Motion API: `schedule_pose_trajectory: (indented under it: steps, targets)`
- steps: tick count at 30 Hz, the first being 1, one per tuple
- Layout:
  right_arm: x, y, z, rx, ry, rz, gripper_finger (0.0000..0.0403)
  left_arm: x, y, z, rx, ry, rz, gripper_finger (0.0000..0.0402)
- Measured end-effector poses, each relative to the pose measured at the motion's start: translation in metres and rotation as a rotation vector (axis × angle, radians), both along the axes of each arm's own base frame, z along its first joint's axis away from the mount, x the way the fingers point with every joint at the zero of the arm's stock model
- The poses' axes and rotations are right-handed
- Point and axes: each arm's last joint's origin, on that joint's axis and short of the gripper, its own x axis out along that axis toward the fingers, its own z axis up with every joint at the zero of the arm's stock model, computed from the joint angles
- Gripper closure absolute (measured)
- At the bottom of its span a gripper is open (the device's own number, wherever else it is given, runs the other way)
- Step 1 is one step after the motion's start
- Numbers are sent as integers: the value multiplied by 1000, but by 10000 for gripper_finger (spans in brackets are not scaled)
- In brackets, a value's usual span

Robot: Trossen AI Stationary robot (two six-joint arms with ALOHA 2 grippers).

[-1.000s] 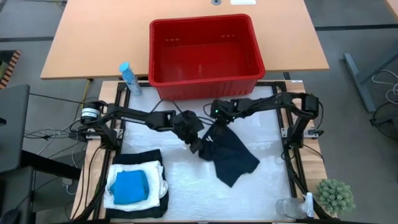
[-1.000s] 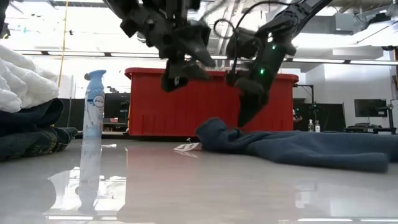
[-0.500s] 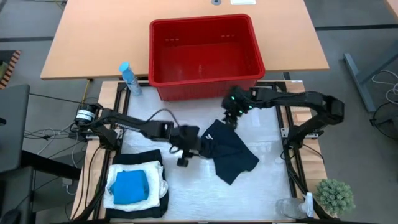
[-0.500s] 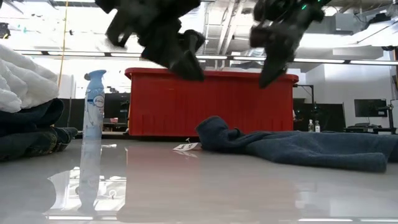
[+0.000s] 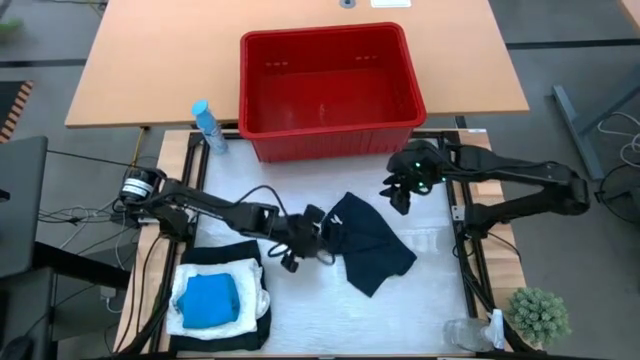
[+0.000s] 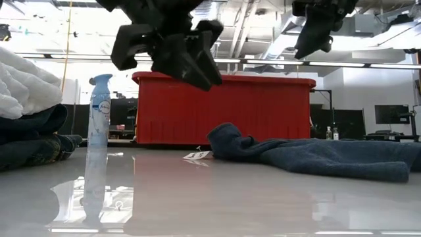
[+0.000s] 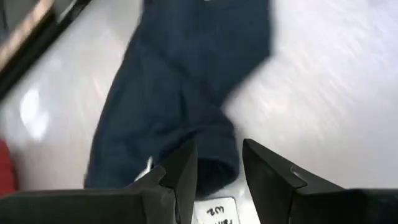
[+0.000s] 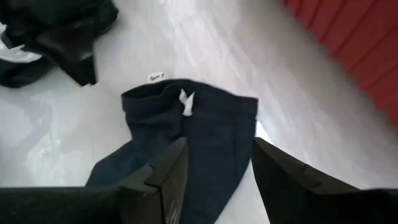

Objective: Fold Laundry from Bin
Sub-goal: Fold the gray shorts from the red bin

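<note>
A dark navy garment (image 5: 368, 240) lies spread on the table's middle, with its bunched end (image 6: 227, 139) toward the bin. My left gripper (image 5: 312, 238) is open and hovers just left of that end, above the table (image 7: 219, 171). My right gripper (image 5: 400, 190) is open, raised, right of the garment's far end (image 8: 217, 168). The red bin (image 5: 330, 85) stands at the far edge. A stack of black garments, a white crinkled one and a bright blue one (image 5: 210, 300) rests at the near left.
A blue spray bottle (image 5: 207, 125) stands left of the bin. A small white label (image 6: 197, 155) lies on the table beside the garment's end. A potted plant (image 5: 538, 315) and a clear bottle (image 5: 465, 332) stand at the near right corner.
My right gripper has risen off the garment's far end and gone toward the table's right edge. My left gripper has gone a little toward the near edge and turned toward the garment. The garment lies still on the table.
</note>
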Motion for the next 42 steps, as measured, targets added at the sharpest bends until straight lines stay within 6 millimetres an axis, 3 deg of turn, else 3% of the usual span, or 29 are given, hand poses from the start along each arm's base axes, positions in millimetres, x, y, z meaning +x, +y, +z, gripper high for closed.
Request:
schedule_pose_trajectory:
  steps: [5, 10, 31, 39, 42]
  targets:
    - [-3, 3, 3, 1, -14, -18, 204, 0, -9, -10, 173, 40, -164, 282]
    - [0, 4, 1, 11, -5, -18, 204, 5, -10, -21, 312, 52, -176, 282]
    - [3, 15, 0, 31, -2, 17, 204, 10, -10, -28, 349, 43, -322, 282]
    - [3, 15, 0, 30, -4, 18, 204, 13, -4, -38, 345, 80, -298, 283]
    - [3, 15, 0, 31, -3, 19, 204, 13, -2, -46, 322, 118, -212, 283]
